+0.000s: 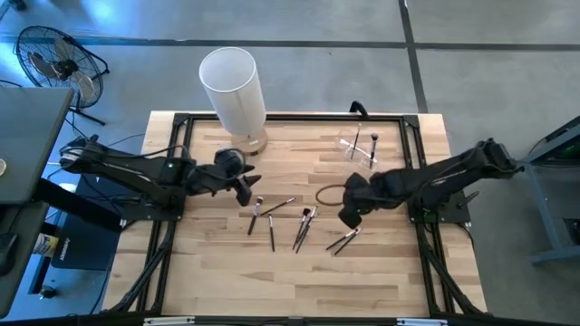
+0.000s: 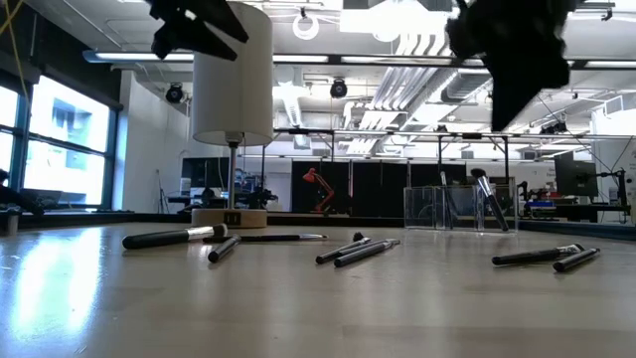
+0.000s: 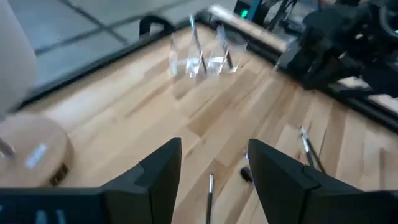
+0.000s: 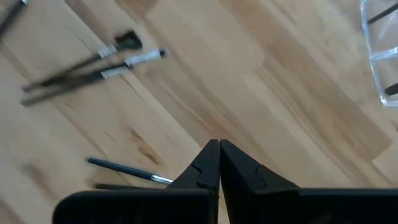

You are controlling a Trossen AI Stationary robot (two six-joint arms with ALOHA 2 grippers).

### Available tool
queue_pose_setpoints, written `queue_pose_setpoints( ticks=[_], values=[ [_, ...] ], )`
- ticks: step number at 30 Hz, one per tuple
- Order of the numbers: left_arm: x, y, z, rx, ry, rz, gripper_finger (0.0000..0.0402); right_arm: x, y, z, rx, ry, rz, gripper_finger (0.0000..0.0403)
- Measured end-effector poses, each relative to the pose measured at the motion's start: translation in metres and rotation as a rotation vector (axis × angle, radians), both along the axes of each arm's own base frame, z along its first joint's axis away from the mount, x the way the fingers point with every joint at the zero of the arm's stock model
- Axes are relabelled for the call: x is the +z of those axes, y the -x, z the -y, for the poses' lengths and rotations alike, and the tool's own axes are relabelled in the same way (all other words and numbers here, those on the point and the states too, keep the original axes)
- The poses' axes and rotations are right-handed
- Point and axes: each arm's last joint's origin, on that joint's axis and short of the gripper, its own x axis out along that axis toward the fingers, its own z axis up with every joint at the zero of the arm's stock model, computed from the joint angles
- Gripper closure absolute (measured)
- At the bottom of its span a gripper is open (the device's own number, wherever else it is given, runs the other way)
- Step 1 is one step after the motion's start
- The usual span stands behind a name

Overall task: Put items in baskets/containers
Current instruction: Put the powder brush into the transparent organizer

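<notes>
On the table, most brushes lie loose, two in the clear holder; left gripper spread, right gripper closed empty.

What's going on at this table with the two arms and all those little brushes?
Two robot arms are sorting makeup brushes into containers. Most brushes lie loose on the wooden table; a couple already stand in the small clear holder, near the tall white cylinder. The left gripper hovers with its fingers open and empty. The right gripper hangs above the table with its fingers shut, holding nothing visible.
</notes>
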Motion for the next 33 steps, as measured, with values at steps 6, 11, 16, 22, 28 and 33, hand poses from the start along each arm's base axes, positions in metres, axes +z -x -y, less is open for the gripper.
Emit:
queue_pose_setpoints(
  ticks=[6,11,16,22,28,33],
  values=[
    [-0.005,-0.019,-0.003,0.067,0.191,-0.081,0.0227,-0.031,0.021,-0.009,0.031,-0.080,0.032,0.0400],
    [-0.030,-0.034,-0.021,0.169,0.411,-0.267,0.0230,-0.039,0.037,-0.009,0.050,-0.137,0.126,0.0399],
    [-0.065,-0.050,-0.044,0.191,0.584,-0.461,0.0230,-0.040,0.049,-0.005,0.066,-0.154,0.244,0.0401],
    [-0.102,-0.068,-0.060,0.187,0.733,-0.596,0.0230,-0.038,0.060,-0.002,0.071,-0.159,0.281,0.0402],
    [-0.127,-0.077,-0.059,0.167,0.776,-0.687,0.0230,-0.035,0.061,-0.001,0.089,-0.147,0.298,0.0402],
    [-0.135,-0.083,-0.059,0.156,0.755,-0.689,0.0230,-0.036,0.061,-0.001,0.090,-0.146,0.296,0.0402]
  ],
)
